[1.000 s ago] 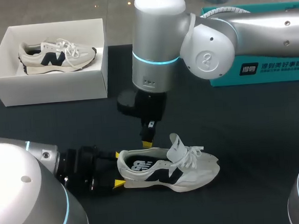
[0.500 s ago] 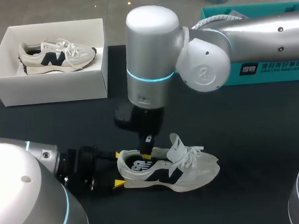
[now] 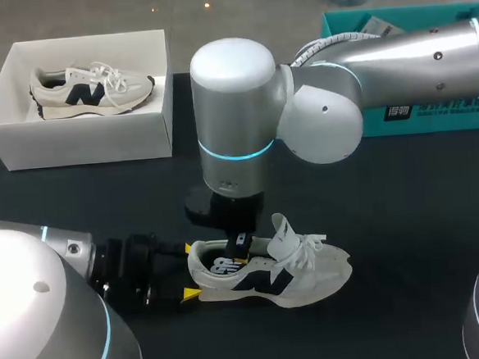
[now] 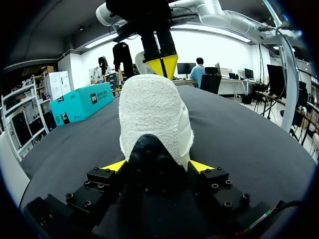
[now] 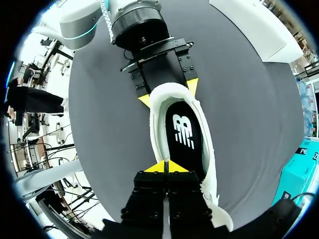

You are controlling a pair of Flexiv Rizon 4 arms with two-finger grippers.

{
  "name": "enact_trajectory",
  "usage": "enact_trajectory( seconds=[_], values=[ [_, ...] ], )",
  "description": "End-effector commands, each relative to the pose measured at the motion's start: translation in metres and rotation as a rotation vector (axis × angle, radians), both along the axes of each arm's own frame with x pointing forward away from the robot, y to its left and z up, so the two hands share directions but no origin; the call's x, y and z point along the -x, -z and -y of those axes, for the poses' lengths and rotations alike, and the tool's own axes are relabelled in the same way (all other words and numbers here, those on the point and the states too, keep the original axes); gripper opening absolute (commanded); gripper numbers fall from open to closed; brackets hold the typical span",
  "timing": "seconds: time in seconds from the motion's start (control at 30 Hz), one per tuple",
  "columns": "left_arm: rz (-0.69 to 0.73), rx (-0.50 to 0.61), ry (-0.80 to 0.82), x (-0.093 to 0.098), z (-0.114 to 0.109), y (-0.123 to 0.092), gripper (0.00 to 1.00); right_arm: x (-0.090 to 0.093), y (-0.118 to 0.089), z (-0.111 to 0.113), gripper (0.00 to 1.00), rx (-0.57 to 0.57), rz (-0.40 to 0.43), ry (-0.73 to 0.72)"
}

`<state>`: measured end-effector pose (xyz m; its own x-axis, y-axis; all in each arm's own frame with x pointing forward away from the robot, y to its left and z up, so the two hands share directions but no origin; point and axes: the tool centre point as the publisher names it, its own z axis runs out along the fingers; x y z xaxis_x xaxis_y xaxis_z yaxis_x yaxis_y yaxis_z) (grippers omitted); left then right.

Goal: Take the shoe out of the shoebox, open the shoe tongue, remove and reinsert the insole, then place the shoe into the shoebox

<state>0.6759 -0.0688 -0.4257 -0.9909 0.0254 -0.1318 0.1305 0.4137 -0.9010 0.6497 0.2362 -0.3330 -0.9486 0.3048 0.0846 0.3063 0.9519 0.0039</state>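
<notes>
A white sneaker with dark side marks lies on its sole on the black table, toe pointing right. My left gripper holds its heel, one yellow fingertip on each side. My right gripper comes down from above, shut, its yellow tips together inside the shoe's opening, over the black insole with its white logo. The frames do not show whether the tips touch the insole. The tongue stands up to the right of them. From the right wrist, my left gripper is seen clasping the heel.
A white shoebox at the back left holds a second matching sneaker. A teal box stands at the back right, behind my right arm. Bare black table lies to the right of the shoe and in front of it.
My right arm has come down and shifted left, bringing its shut tips from above the shoe's collar into the opening. The left gripper and the shoe have stayed put.
</notes>
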Motion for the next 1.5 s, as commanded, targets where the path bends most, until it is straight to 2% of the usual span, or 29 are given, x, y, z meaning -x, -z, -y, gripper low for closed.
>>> enact_trajectory(
  seconds=[0.03, 0.27, 0.57, 0.83, 1.07, 1.47, 1.5],
  values=[
    [0.000, -0.002, 0.001, 0.000, 0.000, 0.003, 0.00, -0.005, 0.002, 0.007, 0.00, -0.008, 0.010, 0.002],
    [0.000, -0.002, 0.001, 0.000, 0.000, 0.003, 0.00, -0.019, 0.003, 0.017, 0.00, 0.019, 0.025, -0.013],
    [0.000, -0.002, 0.001, 0.000, 0.000, 0.003, 0.00, -0.035, 0.018, 0.023, 0.00, 0.025, 0.046, -0.029],
    [0.000, -0.002, 0.001, 0.000, 0.000, 0.003, 0.00, -0.046, 0.029, 0.014, 0.00, 0.026, 0.050, -0.054],
    [0.000, -0.002, 0.001, 0.000, 0.000, 0.003, 0.00, -0.045, 0.041, 0.002, 0.00, 0.033, 0.030, -0.072],
    [0.000, -0.002, 0.001, 0.000, 0.000, 0.003, 0.00, -0.034, 0.046, 0.012, 0.00, 0.013, 0.008, -0.038],
    [0.000, -0.002, 0.001, 0.000, 0.000, 0.003, 0.00, -0.034, 0.046, 0.013, 0.05, 0.014, 0.007, -0.036]
  ],
)
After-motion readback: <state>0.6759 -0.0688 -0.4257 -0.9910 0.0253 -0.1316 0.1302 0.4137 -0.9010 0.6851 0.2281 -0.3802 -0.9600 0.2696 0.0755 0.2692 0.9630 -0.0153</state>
